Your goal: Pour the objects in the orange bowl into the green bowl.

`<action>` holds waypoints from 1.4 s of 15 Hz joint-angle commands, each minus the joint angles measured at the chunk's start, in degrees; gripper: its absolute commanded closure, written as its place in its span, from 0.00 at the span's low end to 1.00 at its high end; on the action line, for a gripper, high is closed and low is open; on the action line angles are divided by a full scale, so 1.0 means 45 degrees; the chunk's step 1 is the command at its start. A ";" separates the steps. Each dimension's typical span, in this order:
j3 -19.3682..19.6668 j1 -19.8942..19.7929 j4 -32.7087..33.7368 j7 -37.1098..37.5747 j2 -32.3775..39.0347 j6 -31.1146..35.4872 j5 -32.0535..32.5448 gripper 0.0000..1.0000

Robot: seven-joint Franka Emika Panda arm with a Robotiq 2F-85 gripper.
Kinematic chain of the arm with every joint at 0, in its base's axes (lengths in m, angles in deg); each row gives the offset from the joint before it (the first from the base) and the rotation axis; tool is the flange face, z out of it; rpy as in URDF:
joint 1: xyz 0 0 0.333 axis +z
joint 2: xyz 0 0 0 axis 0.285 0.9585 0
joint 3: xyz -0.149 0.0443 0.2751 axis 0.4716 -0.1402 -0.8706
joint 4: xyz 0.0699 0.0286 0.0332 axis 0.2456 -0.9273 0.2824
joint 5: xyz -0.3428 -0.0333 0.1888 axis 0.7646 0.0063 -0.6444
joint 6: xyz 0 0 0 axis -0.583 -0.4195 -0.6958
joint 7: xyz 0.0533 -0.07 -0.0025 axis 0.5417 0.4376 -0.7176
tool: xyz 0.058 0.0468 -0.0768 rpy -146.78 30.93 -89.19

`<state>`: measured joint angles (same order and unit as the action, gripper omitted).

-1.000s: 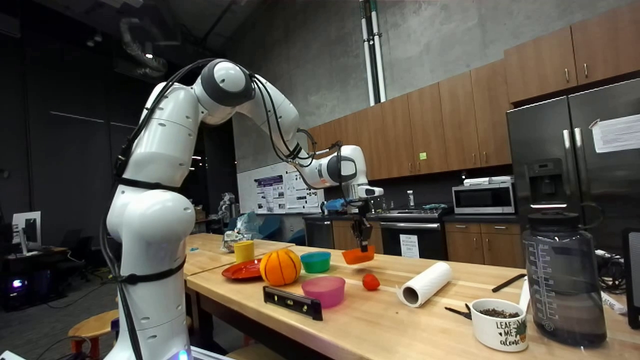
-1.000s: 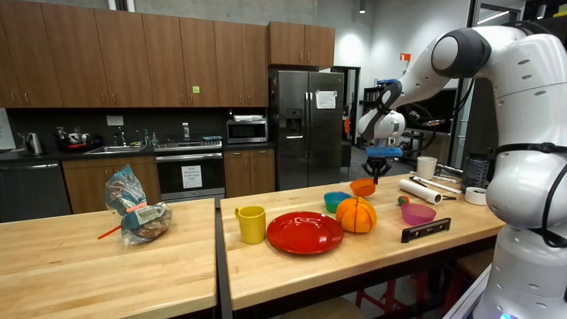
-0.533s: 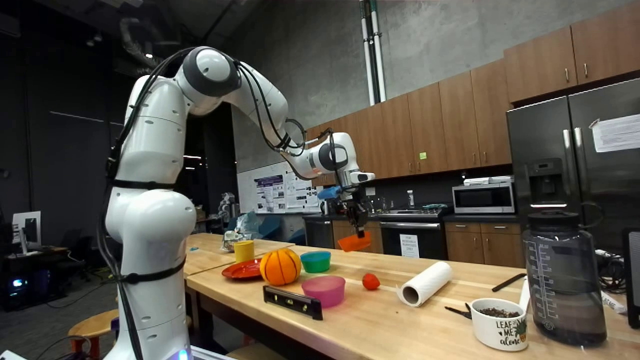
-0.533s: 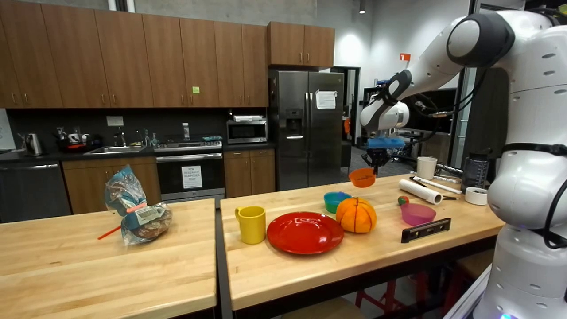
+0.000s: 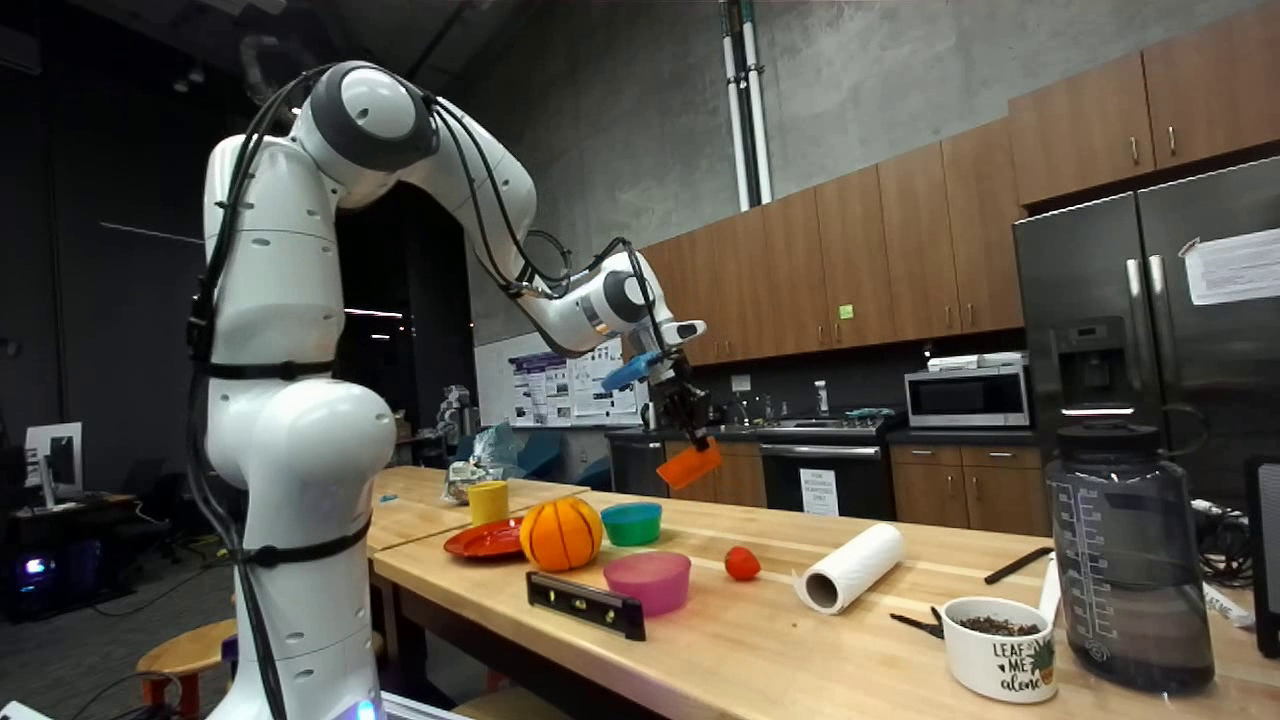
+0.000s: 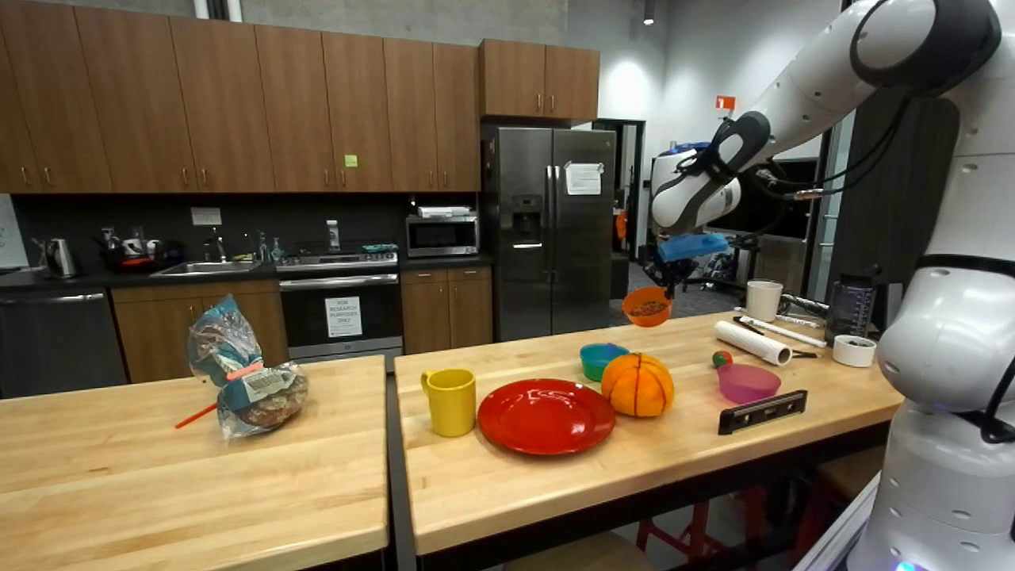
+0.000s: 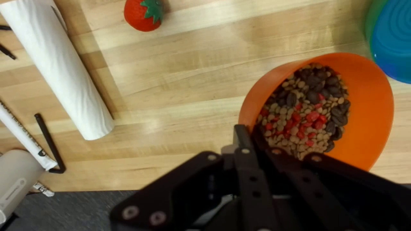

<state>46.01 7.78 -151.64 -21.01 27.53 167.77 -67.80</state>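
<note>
Over the table (image 7: 179, 80), hovering with the gripper (image 7: 251, 136), well above the roll (image 7: 57, 67) lying to one side and the green bowl (image 5: 634, 534) standing to the opposite side. Pinching the orange bowl (image 7: 369, 109) by its rim, with jaws drawn tight together on the thin wall, and holding it tilted, clear of the table. Looking down past a strawberry (image 7: 141, 14) set lower, between roll and green bowl, and onto tan, dark and red bits (image 7: 301, 128) heaped inside the orange bowl, just beyond the jaws.

Your gripper (image 7: 249, 132) pinched the orange bowl (image 7: 369, 112) by its rim (beans (image 7: 314, 82) inside); the green bowl (image 7: 373, 16) showed partly.
</note>
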 commanded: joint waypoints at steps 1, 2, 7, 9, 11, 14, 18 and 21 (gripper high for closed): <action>-0.0560 0.0011 -0.0957 0.0708 -0.1074 0.0239 0.1254 0.99; -0.0764 0.0020 -0.1090 0.0896 -0.1178 0.0222 0.1577 0.99; -0.1726 0.0117 -0.1494 0.2095 -0.1292 0.0381 0.3091 0.99; -0.2049 0.0230 -0.1552 0.2581 -0.1297 0.0391 0.3747 0.99; -0.2291 0.0359 -0.1585 0.3046 -0.1288 0.0426 0.4420 0.99; -0.2510 0.0550 -0.1525 0.3754 -0.1158 0.0470 0.5353 0.99; -0.2608 0.0688 -0.1449 0.4754 -0.0985 0.0527 0.6581 0.99; -0.2588 0.0708 -0.1531 0.5815 -0.0962 0.0645 0.7955 0.99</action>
<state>34.15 10.73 -157.98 0.84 23.50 169.76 -37.13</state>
